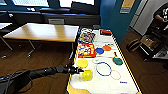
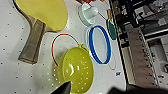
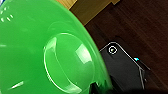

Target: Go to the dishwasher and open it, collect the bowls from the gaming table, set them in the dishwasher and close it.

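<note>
The small yellow bowl [image 1: 87, 74] rests on the near end of the gaming table [image 1: 105, 83], a white top with yellow trim. My left gripper [image 1: 81, 71] comes in from the left and is open at the bowl's rim. In the left wrist view the bowl [image 2: 76, 70] shows its inside, with a dark fingertip [image 2: 64, 88] over its edge. The wide green bowl [image 3: 37, 50] sits close against my right wrist, seen from its underside over dark floor, carried by the right gripper. The dishwasher is out of view.
On the table lie a yellow paddle [image 1: 82, 63], a blue ring [image 1: 103, 68], a thin red ring [image 1: 115, 74], a green paddle [image 1: 117, 60] and game boxes [image 1: 86, 50]. A light-wood table [image 1: 45, 32] stands left. A person [image 1: 161, 15] and bags [image 1: 133, 45] are right.
</note>
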You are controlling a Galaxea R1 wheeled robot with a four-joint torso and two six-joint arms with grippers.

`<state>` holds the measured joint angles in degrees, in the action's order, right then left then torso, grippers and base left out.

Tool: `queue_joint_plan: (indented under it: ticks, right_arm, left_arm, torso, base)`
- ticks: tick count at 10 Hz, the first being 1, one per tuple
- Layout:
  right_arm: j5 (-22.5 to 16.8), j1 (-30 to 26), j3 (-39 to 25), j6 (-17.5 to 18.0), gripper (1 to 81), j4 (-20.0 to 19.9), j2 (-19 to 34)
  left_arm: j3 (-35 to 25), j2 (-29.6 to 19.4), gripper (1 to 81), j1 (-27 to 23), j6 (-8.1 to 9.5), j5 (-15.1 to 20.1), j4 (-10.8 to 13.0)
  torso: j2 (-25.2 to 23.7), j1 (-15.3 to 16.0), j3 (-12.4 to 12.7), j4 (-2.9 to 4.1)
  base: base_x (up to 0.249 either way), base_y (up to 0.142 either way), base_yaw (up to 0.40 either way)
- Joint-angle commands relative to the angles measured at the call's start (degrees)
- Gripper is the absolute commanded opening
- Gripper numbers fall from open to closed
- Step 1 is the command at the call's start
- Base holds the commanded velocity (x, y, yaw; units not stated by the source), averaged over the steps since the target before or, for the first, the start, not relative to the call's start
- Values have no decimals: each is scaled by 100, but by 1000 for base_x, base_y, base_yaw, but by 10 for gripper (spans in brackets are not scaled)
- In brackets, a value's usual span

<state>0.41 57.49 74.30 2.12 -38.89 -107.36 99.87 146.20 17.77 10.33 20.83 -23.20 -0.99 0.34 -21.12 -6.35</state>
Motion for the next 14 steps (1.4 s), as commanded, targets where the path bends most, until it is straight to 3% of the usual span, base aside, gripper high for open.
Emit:
queue_joint_plan:
  ticks: [1,2,5,6,7,14]
  right_arm:
    - [-411,-312,-110,-36,10,57,353]
    - [-411,-304,-75,-36,10,66,318]
    - [-419,-277,13,-28,10,118,168]
    - [-419,-277,48,-28,10,118,125]
    - [-419,-277,75,-28,10,118,116]
    - [-428,-269,101,-28,10,136,-25]
  left_arm:
    - [-46,32,811,-823,-4,219,-123]
    - [121,199,811,-806,-13,219,-115]
    - [1062,903,811,-797,-22,290,-9]
    - [1664,1286,811,-797,-30,657,61]
    - [1940,1483,811,-797,-48,747,167]
    - [2265,1817,811,-612,-75,712,483]
  torso:
    - [0,0,291,0]
    - [0,0,111,0]
    - [0,-5,201,0]
    - [0,-2,201,0]
    - [0,-2,201,0]
    - [0,-2,201,0]
  base:
    - [0,0,0]
    - [0,0,0]
    - [0,0,0]
    - [0,0,0]
    - [0,0,0]
    - [0,0,0]
